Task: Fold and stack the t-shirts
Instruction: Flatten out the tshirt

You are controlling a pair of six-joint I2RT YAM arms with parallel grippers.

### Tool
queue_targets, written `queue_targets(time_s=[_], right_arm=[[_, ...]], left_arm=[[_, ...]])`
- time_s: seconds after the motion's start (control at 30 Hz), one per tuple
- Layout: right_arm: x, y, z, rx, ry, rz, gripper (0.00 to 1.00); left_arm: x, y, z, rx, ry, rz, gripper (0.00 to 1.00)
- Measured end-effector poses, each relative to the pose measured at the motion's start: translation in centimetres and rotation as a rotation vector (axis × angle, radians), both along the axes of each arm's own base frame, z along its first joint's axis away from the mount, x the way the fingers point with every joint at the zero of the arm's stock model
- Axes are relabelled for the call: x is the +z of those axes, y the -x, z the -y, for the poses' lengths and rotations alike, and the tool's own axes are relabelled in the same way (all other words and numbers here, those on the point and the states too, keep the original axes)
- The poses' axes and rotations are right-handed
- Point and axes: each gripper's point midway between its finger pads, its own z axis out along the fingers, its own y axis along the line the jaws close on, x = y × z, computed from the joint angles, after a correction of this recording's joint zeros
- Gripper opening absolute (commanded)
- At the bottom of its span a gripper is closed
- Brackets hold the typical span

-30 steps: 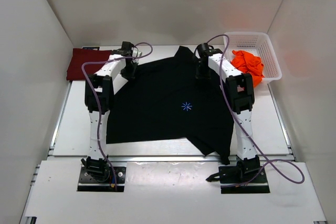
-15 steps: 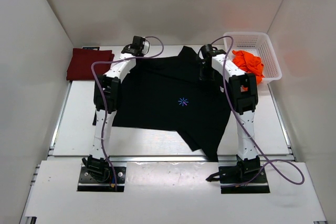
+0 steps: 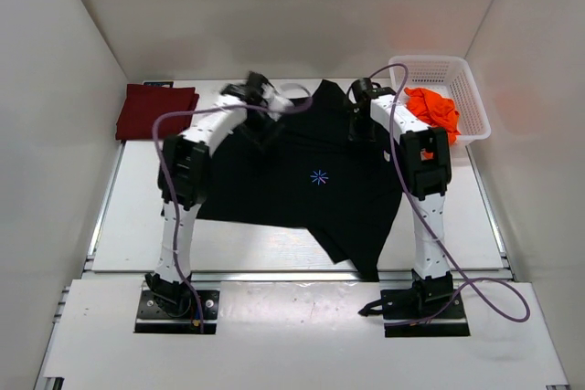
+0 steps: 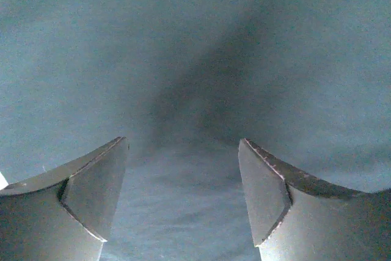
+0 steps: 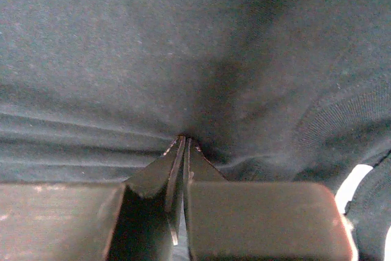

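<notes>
One black t-shirt (image 3: 302, 198) spread out | left gripper (image 4: 183, 145) held wide apart over it | right gripper (image 5: 184, 139) pinching its cloth | orange t-shirt (image 3: 431, 109) in basket (image 3: 439, 63)

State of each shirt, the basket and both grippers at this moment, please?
black t-shirt, spread out, unfolded
maroon t-shirt, folded, at far left
white basket, upright, at far right
orange t-shirt, crumpled inside the white basket
left gripper, open over black cloth
right gripper, shut on the black t-shirt
</notes>
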Motion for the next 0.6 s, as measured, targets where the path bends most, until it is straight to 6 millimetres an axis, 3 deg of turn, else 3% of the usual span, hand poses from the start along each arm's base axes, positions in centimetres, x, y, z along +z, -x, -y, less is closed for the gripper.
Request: queue_targets(time_s=[0.07,0.17,0.23,0.3,0.4,0.6], right_arm=[[0.1,0.3,0.2,0.001,-0.002,-0.005,0.01],[0.6,1.0,0.2,0.010,-0.011,-0.012,0.01],[1.2,1.4,0.2,0.020,-0.014,-0.007,0.02],[1.8,1.8,0.3,0.026,-0.016,-0.002,0.03],[2.9,2.6,0.3,0.033,-0.021,0.007,0.04],[3.8,4.5,0.6,0.053,-0.020,0.007,0.03]], left_arm=[[2.6,-3.7,-2.2,0.187,0.092,0.066,0.84],[6.7,-10.4,-10.2,0.495,0.159,0.254,0.89],[7.7,-12.2,-16.4,0.642,0.113,0.336,0.93],[7.0,-11.7,-20.4,0.731,0.069,0.322,0.95],[4.2,-10.2,-21.0,0.746,0.054,0.218,0.96],[-3.4,-6.1,-16.6,0.653,0.052,-0.049,0.94]])
